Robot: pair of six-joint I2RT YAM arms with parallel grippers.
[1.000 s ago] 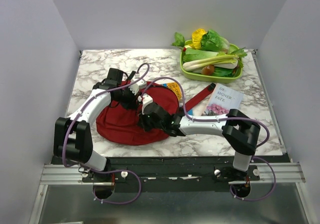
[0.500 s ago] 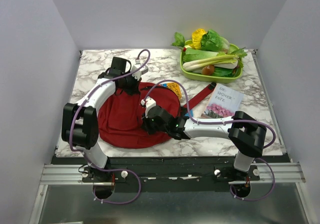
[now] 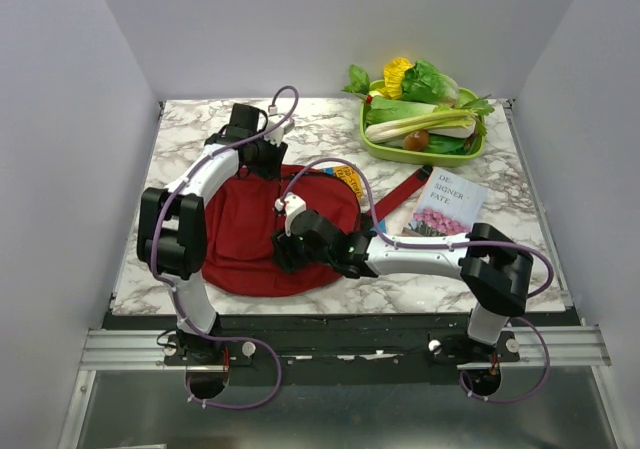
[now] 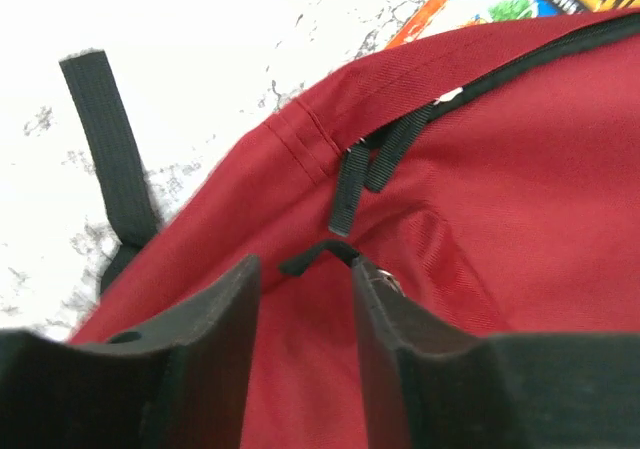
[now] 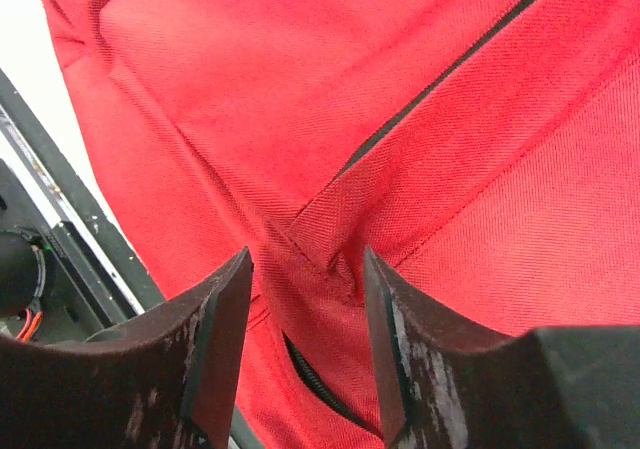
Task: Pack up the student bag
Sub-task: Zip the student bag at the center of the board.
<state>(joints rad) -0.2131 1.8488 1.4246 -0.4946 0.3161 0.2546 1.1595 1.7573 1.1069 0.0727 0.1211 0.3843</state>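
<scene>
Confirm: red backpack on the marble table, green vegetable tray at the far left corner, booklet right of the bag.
Wrong: the top view shows the green vegetable tray at the far right corner. The red backpack and booklet are as stated.

A dark red student bag (image 3: pixel 250 244) is seen lying flat on the marbled surface (image 3: pixel 330 129), at the centre left of the frame. The left tool (image 3: pixel 262 156) is positioned over the bag's upper edge and the right tool (image 3: pixel 281 256) over its lower middle; both are parted about halfway. A red strap (image 3: pixel 398 193) with a black end is stretched from the bag toward the upper right. A colourful flat item (image 3: pixel 349 181) is partly covered at the bag's upper right edge. A printed booklet (image 3: pixel 447 204) is laid just right of the strap. A green tray (image 3: pixel 371 147) heaped with vegetables (image 3: pixel 420 119) is set at the upper right.
</scene>
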